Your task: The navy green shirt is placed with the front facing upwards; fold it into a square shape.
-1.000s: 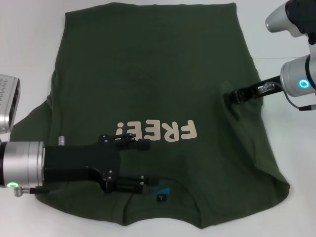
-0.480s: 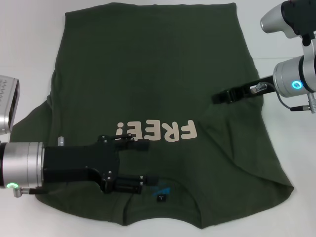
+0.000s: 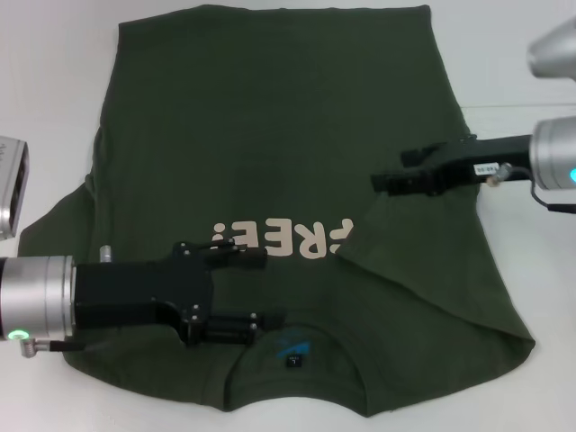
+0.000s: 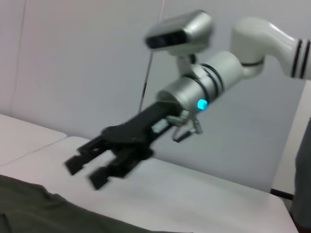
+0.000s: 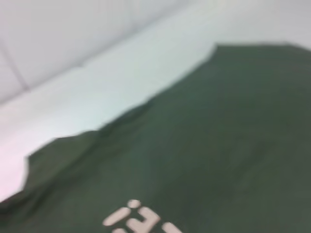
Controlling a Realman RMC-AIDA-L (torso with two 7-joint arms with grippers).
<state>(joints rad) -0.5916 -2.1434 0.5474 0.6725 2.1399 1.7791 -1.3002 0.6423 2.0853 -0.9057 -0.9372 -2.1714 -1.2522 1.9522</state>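
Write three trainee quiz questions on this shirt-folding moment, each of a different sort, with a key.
1. True or false: the shirt lies with its collar toward the robot.
2. Which gripper hangs over the shirt's right edge? A) left B) right
3. Fill in: the cream lettering is partly covered by a raised ____ of cloth.

Key: 1 true. 2 B, the right gripper; the left gripper is above the collar end. 3 fold.
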